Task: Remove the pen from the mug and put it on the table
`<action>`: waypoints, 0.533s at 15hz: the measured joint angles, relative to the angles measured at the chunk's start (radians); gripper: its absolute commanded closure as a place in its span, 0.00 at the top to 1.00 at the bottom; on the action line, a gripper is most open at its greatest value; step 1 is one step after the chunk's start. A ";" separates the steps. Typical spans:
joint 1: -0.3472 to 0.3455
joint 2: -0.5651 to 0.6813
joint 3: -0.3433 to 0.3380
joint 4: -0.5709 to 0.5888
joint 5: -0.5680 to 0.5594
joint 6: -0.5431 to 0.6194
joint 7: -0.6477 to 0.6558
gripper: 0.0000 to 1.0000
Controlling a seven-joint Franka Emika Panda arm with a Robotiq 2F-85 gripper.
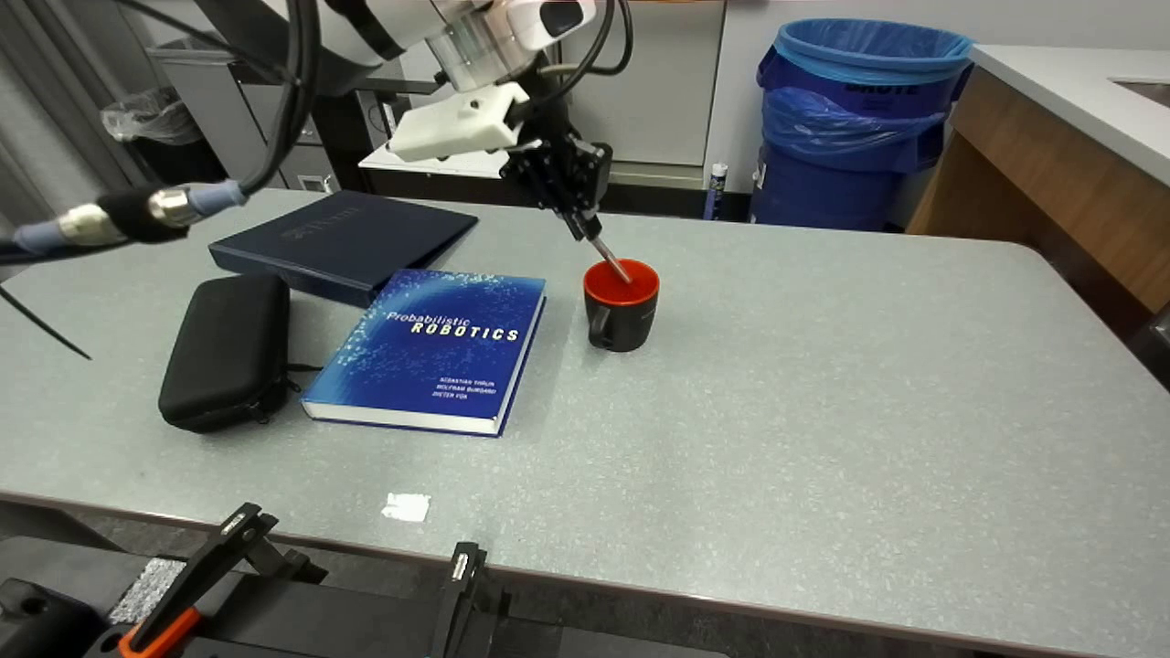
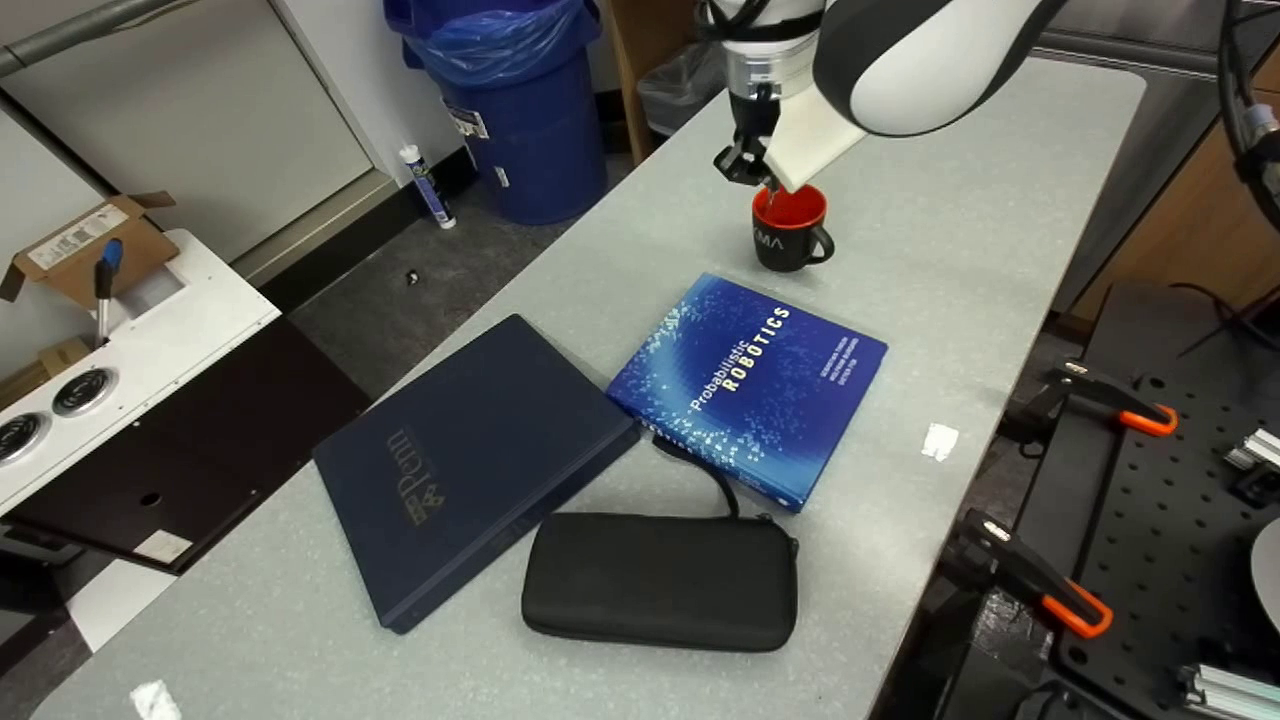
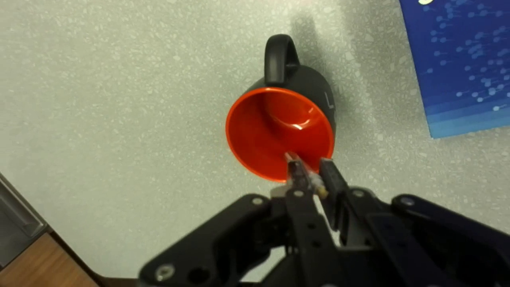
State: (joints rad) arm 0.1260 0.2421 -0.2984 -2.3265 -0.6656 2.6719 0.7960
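Pinching the pen point(image 1: 611, 260) near its upper end, the gripper point(image 3: 311, 169) tilts just above the rim of the mug point(image 1: 631, 324), its fingers brought almost together. The pen slants from the fingertips into the mug's mouth, its lower end showing against the red interior; whether that end touches the wall cannot be told. Thin and stick-like, it is probably light and stiff, with a smooth barrel liable to pivot or roll between the pads. The upper shaft (the part clear of the rim) is the likeliest place to hold, and a pull along its own slant should spare the mug a knock. The mug stands upright below the fingertips, its handle on the side away from the gripper; the part of its interior in sight shows nothing but the pen. Well apart from the gripper, beyond the edge of the table point(image 1: 823, 411), a blue bin point(image 1: 813, 196) carries a liner, its contents hidden.
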 measured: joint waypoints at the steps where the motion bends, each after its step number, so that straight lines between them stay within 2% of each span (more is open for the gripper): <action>1: -0.003 -0.041 0.000 -0.024 -0.026 0.007 0.000 0.03; 5: -0.028 -0.164 0.009 -0.108 -0.107 0.123 0.003 0.03; 8: -0.028 -0.159 0.007 -0.113 -0.112 0.245 0.019 0.03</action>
State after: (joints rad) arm 0.0982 0.0828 -0.2912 -2.4391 -0.7780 2.9173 0.8152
